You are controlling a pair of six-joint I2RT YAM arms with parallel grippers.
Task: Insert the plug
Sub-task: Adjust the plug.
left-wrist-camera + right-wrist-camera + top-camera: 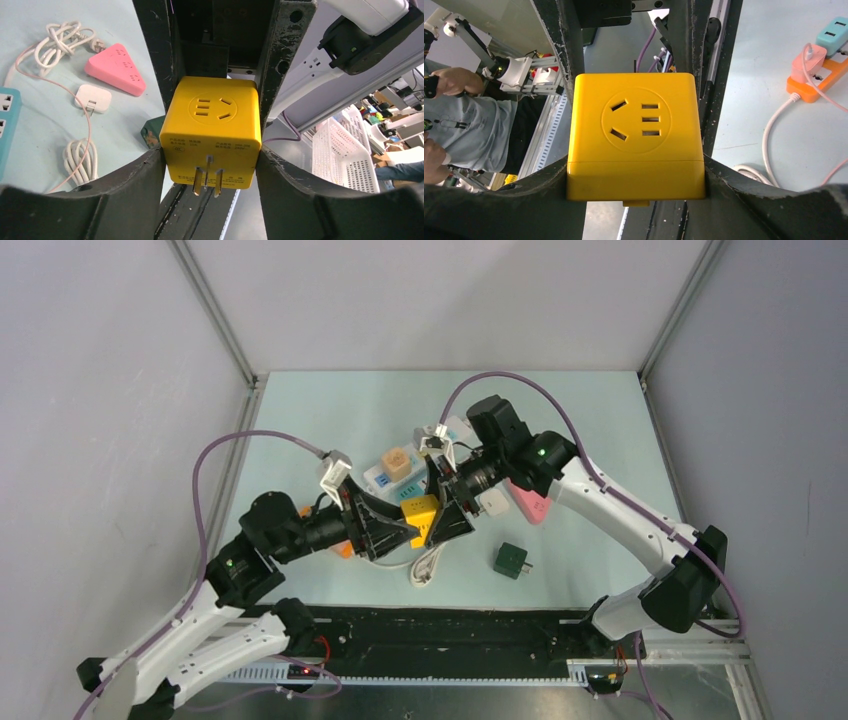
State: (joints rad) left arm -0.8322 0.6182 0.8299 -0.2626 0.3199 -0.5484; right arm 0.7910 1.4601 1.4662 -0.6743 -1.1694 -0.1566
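Two grippers are clamping one yellow plug cube [420, 516] over the middle of the desk [600, 430]. The left gripper [210, 170] is pressing its sides near the metal prongs [207, 181], while the right gripper [636, 172] is squeezing it from the opposite direction.

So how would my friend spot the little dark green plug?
Find the pale blue-green table and its near edge beside the white right arm. A small dark green cube-shaped plug lies there alone. The yellow plastic cube adapter nearby is bright; only this cube is dark green.
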